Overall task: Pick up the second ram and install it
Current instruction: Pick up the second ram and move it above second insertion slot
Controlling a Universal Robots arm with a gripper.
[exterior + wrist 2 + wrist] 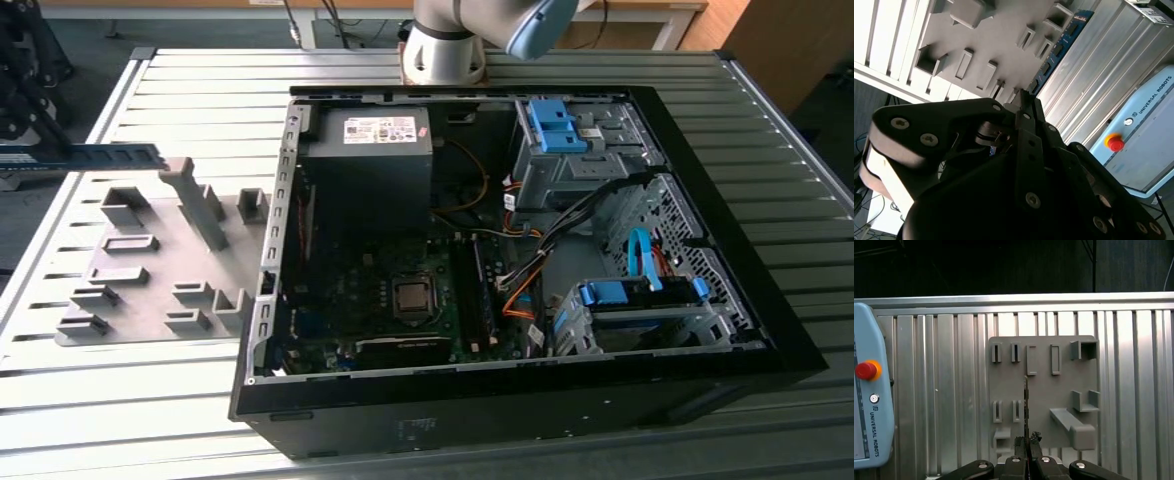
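Observation:
The second ram point(114, 155) is a thin blue-green stick that hangs level over the far end of the grey fixture plate point(147, 215), at the exterior view's left. My gripper point(1027, 444) is shut on it. In the first wrist view the ram point(1026, 400) shows edge-on, running out from the fingertips above the plate point(1044, 385). In the second wrist view the ram point(1061, 42) shows its black chips as it stretches away from the gripper point(1024, 107). The open computer case point(747, 330) lies at the exterior view's right, with long black slots point(470, 290) next to the processor socket.
Grey fixture blocks point(200, 205) stand up from the plate. A teach pendant point(869, 405) with a red stop button lies on the slatted metal table point(200, 90). Inside the case are a power supply point(374, 150), blue drive brackets point(627, 295) and loose cables point(534, 280).

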